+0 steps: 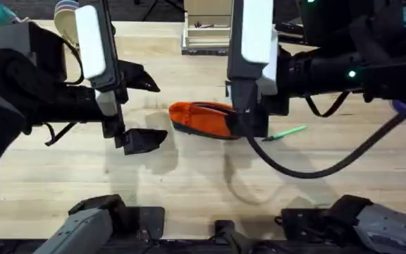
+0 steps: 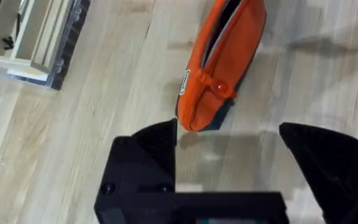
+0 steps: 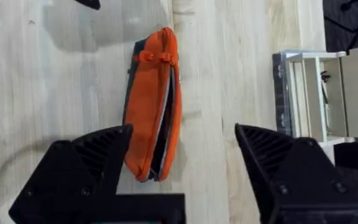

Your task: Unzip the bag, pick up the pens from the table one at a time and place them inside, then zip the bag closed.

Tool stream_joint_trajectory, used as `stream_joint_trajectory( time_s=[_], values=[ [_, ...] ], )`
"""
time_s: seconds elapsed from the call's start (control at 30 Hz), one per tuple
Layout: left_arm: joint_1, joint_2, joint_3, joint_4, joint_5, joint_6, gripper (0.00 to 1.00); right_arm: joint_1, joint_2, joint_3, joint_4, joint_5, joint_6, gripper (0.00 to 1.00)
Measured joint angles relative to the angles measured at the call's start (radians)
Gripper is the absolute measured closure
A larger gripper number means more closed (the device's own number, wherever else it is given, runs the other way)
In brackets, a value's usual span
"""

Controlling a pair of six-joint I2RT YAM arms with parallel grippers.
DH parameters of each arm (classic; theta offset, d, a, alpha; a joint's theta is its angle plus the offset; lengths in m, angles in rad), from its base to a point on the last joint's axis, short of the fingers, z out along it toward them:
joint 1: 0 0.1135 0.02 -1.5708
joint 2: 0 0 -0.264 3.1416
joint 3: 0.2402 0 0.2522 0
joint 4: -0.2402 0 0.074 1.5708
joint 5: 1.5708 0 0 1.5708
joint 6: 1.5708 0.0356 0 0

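Orange and oblong, the bag (image 1: 201, 118) lies on its side near the middle of the table (image 1: 189, 183), its dark grey-blue base turned toward the near edge in the overhead view. The zipper along its top looks parted: the left wrist view shows a dark slit running along the upper seam of the bag (image 2: 219, 62), and the right wrist view shows the same gap with a pale lining edge inside the bag (image 3: 154, 106) (how far the opening runs I cannot tell, since the right arm covers one end from above).

The left gripper (image 1: 141, 140) hangs just off the bag's left end, not touching it, with its black fingers spread wide and nothing between them; in its own wrist view the left gripper (image 2: 229, 155) frames bare wood just short of the pouch. The right gripper (image 1: 249, 127) sits over the bag's right end, and its wrist view shows the right gripper (image 3: 182, 158) with fingers wide apart, the end of the pouch lying between them, not pinched.

A light green pen (image 1: 286, 132) rests on the table just right of the bag, beside the right gripper. A white organiser (image 1: 204, 35) stands at the far edge.
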Motion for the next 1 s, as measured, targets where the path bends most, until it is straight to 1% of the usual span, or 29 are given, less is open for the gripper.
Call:
stream_joint_trajectory(
  time_s=[0.63,0.67,0.7,0.8,0.9,0.93,1.0],
  values=[
    [0.000,0.000,0.000,-0.003,0.000,0.000,0.008,0.000,0.000,0.000,-0.004,0.014,0.000,0.006],
    [0.000,0.000,0.000,-0.003,0.000,0.000,0.008,0.000,0.000,0.000,-0.004,0.014,0.000,0.036],
    [0.000,0.000,0.000,-0.003,0.000,0.000,0.008,0.000,0.000,0.000,-0.004,0.015,0.000,0.118],
    [0.000,0.000,0.000,-0.003,0.000,0.000,0.008,0.000,0.000,0.000,-0.005,0.015,0.000,0.411],
    [0.000,0.000,0.000,-0.003,0.000,0.000,0.008,0.000,0.000,0.000,-0.005,0.014,0.000,0.839],
    [0.000,0.000,0.000,-0.003,0.000,0.000,0.008,0.000,0.000,0.000,-0.006,0.014,0.004,0.933],
    [0.000,0.000,0.000,-0.003,0.000,0.000,0.008,0.000,0.000,0.000,-0.006,0.014,0.003,0.966]
  ],
)
